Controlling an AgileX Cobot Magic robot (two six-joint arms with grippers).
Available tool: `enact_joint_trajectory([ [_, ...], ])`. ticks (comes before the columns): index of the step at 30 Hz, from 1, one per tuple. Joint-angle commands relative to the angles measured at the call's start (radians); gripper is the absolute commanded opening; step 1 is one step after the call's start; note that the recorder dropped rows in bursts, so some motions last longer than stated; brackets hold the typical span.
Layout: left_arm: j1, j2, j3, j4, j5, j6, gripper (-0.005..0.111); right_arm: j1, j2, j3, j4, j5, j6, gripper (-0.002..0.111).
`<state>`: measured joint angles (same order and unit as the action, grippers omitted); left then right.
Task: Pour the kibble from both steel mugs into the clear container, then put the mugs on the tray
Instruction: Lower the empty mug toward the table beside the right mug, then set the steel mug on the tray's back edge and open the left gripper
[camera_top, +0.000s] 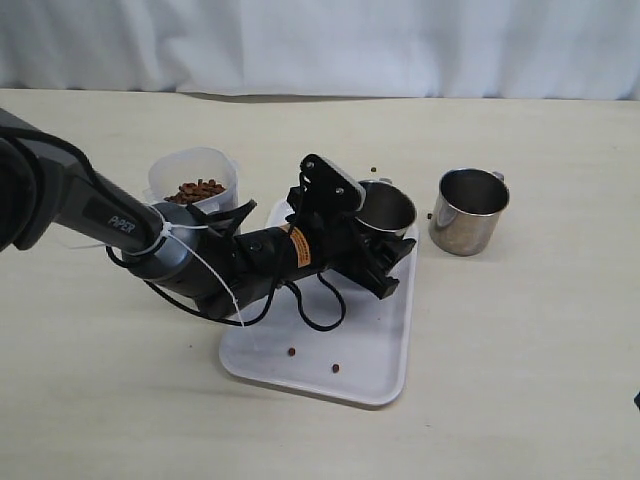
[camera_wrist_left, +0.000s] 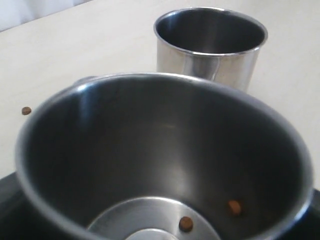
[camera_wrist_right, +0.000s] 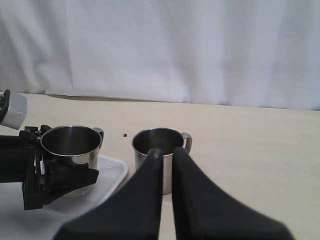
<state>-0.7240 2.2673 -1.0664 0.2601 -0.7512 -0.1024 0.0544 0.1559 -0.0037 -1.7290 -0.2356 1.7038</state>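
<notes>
Left wrist view: near-empty shiny steel mug (camera_wrist_left: 150, 150)

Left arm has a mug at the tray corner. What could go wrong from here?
The held mug sits by the tray's far corner rim; released there, it might tip off. The left arm lies close by the clear container; retracting could knock it over.

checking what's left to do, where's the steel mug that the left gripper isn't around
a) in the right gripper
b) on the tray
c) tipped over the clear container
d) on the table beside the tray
d: the free steel mug stands upright on the table, just off the tray, while the left gripper is around the other mug.
</notes>
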Motion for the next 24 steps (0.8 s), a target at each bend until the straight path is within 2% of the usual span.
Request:
enact_joint_trajectory([
  [1, 0.000, 0.001, -0.006, 0.000, -0.026, 0.000, 0.061, -0.005, -0.003, 0.004, -0.007, 0.001, 0.012, 0.005],
  [4, 0.000, 0.001, -0.006, 0.000, -0.026, 0.000, 0.062, -0.005, -0.003, 0.004, -0.007, 0.001, 0.012, 0.005],
  [12, 0.000, 0.001, -0.006, 0.000, -0.028, -0.002, 0.077, -0.005, -0.003, 0.004, -0.007, 0.001, 0.012, 0.005],
  [19, 0.000, -0.021, -0.006, 0.029, -0.032, -0.002, 0.077, -0.005, -0.003, 0.004, -0.007, 0.001, 0.012, 0.005],
  [24, 0.000, -0.065, -0.006, 0.046, 0.012, -0.002, 0.077, -0.005, -0.003, 0.004, -0.007, 0.001, 0.012, 0.005],
])
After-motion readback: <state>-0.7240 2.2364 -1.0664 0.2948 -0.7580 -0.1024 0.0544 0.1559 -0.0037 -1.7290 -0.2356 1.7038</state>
